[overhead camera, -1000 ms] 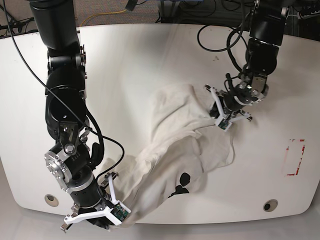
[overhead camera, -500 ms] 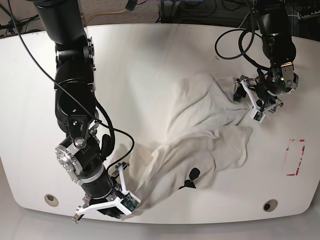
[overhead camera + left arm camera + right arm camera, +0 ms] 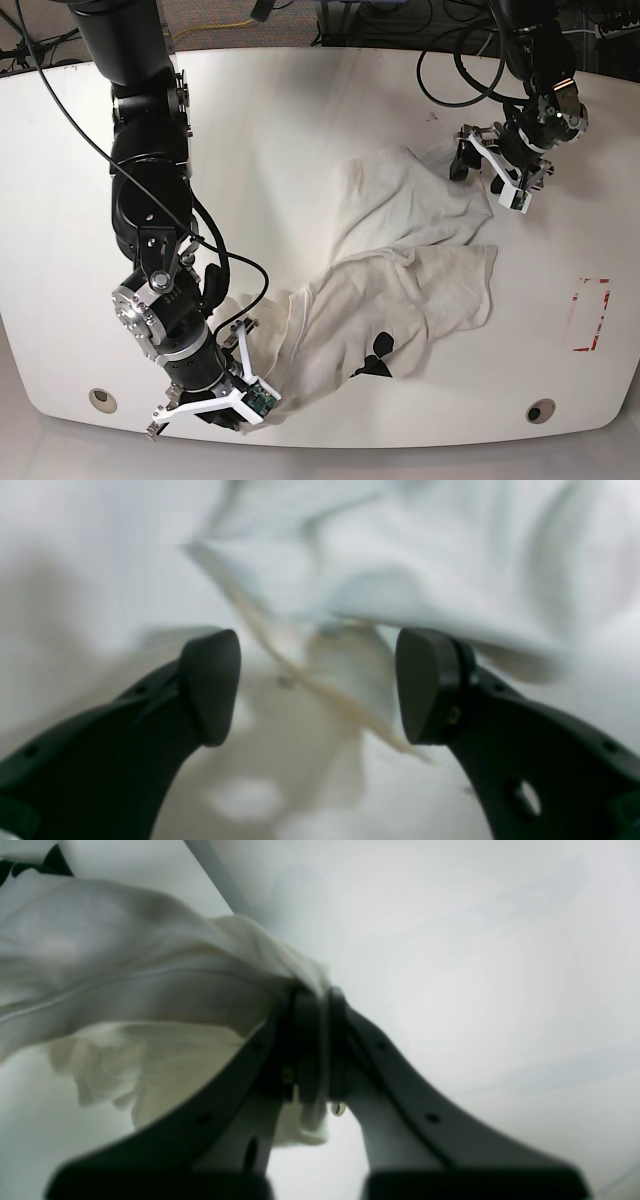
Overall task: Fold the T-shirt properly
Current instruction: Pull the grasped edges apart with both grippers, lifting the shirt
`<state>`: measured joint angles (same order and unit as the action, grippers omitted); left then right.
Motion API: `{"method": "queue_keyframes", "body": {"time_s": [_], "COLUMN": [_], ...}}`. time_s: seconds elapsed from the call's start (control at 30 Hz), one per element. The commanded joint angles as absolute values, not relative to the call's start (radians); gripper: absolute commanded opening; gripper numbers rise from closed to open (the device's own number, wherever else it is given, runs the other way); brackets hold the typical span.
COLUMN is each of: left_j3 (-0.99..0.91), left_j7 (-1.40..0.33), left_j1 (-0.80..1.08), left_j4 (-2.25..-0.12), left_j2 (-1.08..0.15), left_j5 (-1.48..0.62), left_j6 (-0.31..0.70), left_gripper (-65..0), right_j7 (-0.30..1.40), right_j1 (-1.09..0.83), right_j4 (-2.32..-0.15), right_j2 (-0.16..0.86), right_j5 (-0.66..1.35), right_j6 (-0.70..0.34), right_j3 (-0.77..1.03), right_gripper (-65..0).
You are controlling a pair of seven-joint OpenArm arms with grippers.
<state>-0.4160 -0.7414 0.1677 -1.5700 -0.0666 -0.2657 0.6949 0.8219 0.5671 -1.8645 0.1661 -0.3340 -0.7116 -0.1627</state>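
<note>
The white counter (image 3: 300, 120) fills the base view. The cream T-shirt (image 3: 400, 270) lies crumpled across its centre and lower middle, a black graphic showing near the bottom. At lower left, the right tool (image 3: 312, 1040) is pressed together, pinching a bunched edge of the shirt. At upper right, the left tool (image 3: 315, 685) is spread, fabric between its jaws but ungripped.
</note>
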Motion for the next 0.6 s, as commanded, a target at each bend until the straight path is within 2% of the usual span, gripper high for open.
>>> {"method": "queue_keyframes", "body": {"time_s": [0.0,0.2,0.5,0.57], "left_j3": [-0.418,-0.414,-0.42,-0.42], "left_j7": [-0.757,-0.757,-0.757,-0.756], "left_j1": [0.174,0.166,0.116,0.105], "left_j4": [-1.575,-1.554,-1.402,-1.38], "left_j2": [-0.071,-0.068,-0.065,-0.065], "left_j5": [-0.325,-0.337,-0.334,-0.334], "left_j6": [0.698,0.698,0.698,0.698], "left_gripper": [-19.7,-19.4,-20.0,-22.6], "right_j7": [0.802,0.802,0.802,0.802], "right_j1": [0.601,0.591,0.587,0.585], "right_j4": [-1.882,-1.883,-1.89,-1.89], "right_j2": [0.17,0.17,0.17,0.17], "right_j5": [-0.337,-0.337,-0.337,-0.337], "right_j6": [-0.698,-0.698,-0.698,-0.698], "right_j3": [-0.156,-0.156,-0.157,-0.157], "right_gripper": [-65.0,-65.0,-65.0,-65.0]}}
